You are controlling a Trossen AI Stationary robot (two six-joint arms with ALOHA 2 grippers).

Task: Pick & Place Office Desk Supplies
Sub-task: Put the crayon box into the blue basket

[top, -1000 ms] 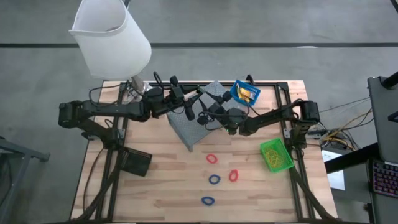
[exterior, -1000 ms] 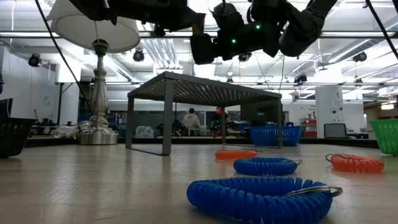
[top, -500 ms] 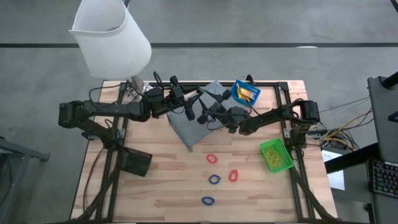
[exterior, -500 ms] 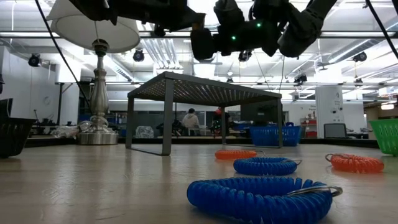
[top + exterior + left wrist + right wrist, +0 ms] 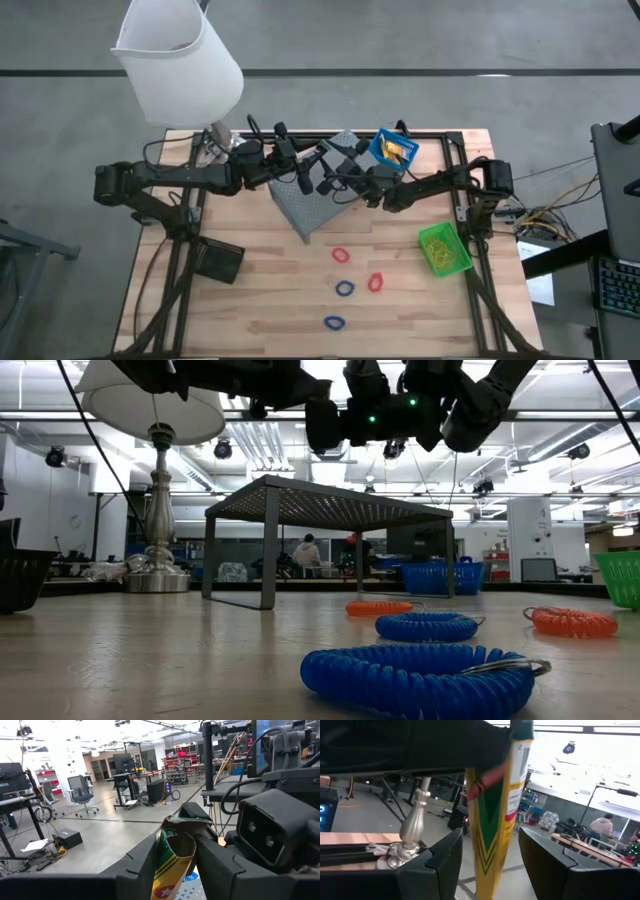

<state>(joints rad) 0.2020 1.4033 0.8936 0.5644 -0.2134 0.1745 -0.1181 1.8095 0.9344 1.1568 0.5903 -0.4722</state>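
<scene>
A yellow-and-green crayon box [image 5: 172, 857] with a torn-open end is held in the air by my left gripper [image 5: 176, 835], above the grey mesh stand [image 5: 312, 205]. My right gripper [image 5: 490, 850] is open; its fingers stand on either side of the same box [image 5: 495, 820] with a gap on each side. In the high view the two grippers meet over the stand, the left [image 5: 303, 176] and the right [image 5: 333, 183]. Red loops [image 5: 341, 255] and blue loops [image 5: 344, 289] lie on the table. The blue bin [image 5: 393, 148] holds yellow pieces. My left gripper pinches the crayon box between its two fingers, on the two flat sides just below the torn-open end [image 5: 181, 826]. The fingers reach in level from the table's left side. The box is lifted clear of the stand and the table, and looks about upright in the right wrist view.
The green bin [image 5: 444, 250] stands at the right and the black bin [image 5: 219, 261] at the near left. A white-shaded lamp [image 5: 180, 65] stands at the far left corner. More loops lie near the front, blue [image 5: 415, 678] and red [image 5: 572, 622].
My right gripper has tipped slightly upward beside the crayon box and still stands open around it. My left gripper has kept still with the box.
</scene>
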